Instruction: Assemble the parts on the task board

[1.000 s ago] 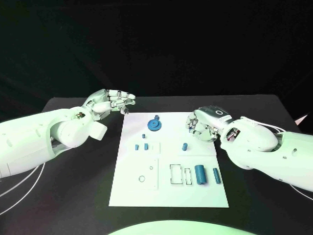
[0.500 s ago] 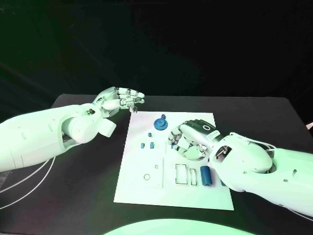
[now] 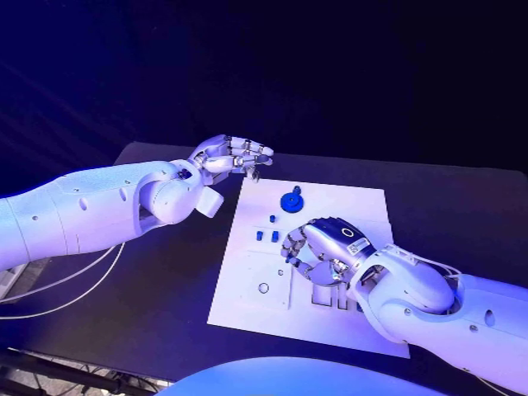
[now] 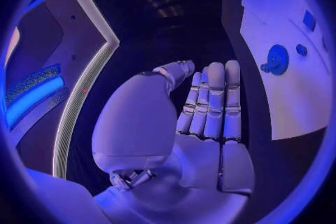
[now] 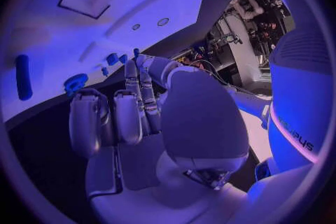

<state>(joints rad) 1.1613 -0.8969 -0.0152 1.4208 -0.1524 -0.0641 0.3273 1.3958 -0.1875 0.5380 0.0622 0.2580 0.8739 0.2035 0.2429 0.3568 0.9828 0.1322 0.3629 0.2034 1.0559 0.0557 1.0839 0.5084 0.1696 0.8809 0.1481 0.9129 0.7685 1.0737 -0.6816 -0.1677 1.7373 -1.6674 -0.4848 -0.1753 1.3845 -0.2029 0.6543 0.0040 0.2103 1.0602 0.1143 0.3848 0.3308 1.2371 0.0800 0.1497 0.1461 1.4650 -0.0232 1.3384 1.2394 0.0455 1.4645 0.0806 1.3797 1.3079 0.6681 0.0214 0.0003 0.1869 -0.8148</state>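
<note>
the right hand [image 3: 325, 252] hangs over the middle of the white task board [image 3: 247, 285], fingers curled in, and whether they hold anything cannot be told. beyond it a round blue gear [image 3: 291, 200] sits near the board's far edge, with small blue pegs [image 3: 266, 235] between gear and hand. the left hand [image 3: 231, 157] hovers just off the board's far left corner, fingers curled together on nothing visible.

White task board [image 3: 247, 289] on a black counter [image 3: 454, 206]. Blue gear-like part [image 3: 291, 200] near the board's far end, small blue pegs [image 3: 266, 235] beside it. Silver left hand [image 3: 231, 157], silver right hand [image 3: 323, 252] with a black-and-white label on its back, both on white arms.
</note>
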